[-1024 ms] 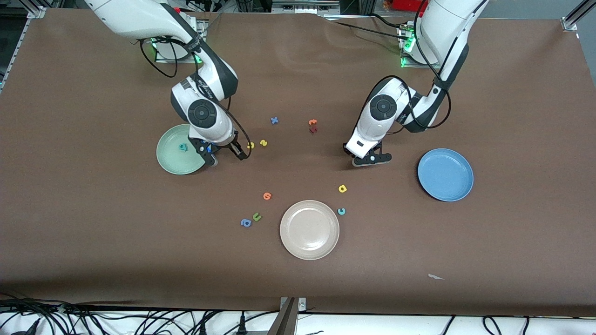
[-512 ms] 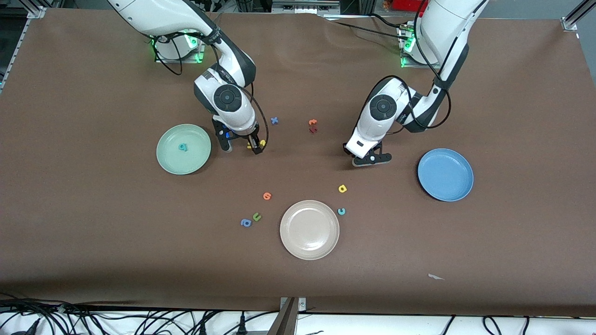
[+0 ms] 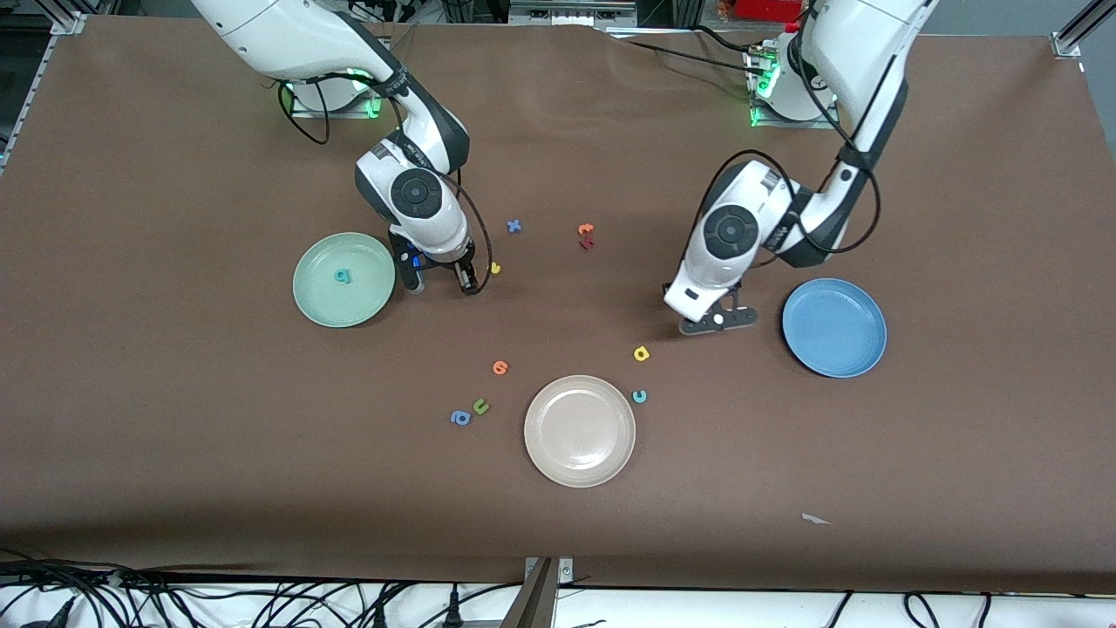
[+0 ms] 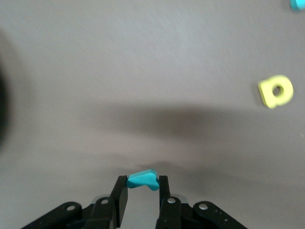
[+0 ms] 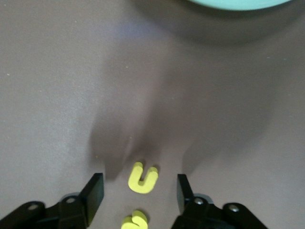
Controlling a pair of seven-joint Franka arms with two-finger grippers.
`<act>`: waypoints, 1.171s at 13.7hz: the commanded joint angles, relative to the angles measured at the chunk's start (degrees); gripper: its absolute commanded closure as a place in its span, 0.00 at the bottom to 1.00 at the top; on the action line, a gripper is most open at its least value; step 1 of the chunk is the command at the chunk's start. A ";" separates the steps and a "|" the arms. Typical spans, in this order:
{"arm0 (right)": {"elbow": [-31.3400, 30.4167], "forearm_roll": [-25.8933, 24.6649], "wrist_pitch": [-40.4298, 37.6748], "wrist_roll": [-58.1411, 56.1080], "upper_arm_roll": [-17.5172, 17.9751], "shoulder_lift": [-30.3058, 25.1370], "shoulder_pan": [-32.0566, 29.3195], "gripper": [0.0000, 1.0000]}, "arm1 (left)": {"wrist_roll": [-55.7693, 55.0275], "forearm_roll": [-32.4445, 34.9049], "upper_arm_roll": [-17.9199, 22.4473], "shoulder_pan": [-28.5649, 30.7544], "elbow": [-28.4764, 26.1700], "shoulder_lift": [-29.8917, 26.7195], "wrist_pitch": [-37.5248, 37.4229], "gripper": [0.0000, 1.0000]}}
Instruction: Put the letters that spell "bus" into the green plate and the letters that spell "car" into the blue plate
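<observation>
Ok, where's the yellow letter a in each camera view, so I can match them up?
Front view: the yellow a lies on the table, a little farther from the camera than the cream plate.
Left wrist view: it shows as the yellow a lying flat on the brown table.
Right wrist view: not in it.
Shared landmark: the teal c lies close to it, and also shows in the left wrist view.

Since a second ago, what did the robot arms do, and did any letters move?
The right gripper left the green plate and now straddles the yellow "u" with its jaws open. The left gripper, shut on the teal "r", carried it toward the blue plate. The teal "b" in the green plate, the cream-white plate and the other loose letters stayed put.
</observation>
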 commanded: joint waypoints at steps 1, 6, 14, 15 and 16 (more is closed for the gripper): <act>-0.39 -1.17 1.96 1.67 -0.48 0.76 0.94 0.32 | 8.43 1.44 -0.36 4.85 -0.32 -2.17 -3.36 0.74; -1.00 -1.26 1.96 1.67 -0.48 0.76 1.03 0.56 | 23.73 4.06 -0.19 15.22 0.03 -2.97 -3.37 0.74; -0.57 -1.52 -4.51 -0.51 -0.57 -3.26 0.77 0.85 | 36.16 6.11 -1.15 22.63 3.27 -0.51 -0.64 0.00; -0.56 -1.52 -8.03 -3.74 -0.92 -5.37 0.42 0.85 | 32.58 2.35 -2.20 21.15 3.45 -0.33 -0.30 0.00; -0.56 -1.52 -11.37 -6.82 -2.75 -7.22 0.33 0.85 | 27.76 -0.03 -2.47 18.43 3.89 0.62 -0.03 0.00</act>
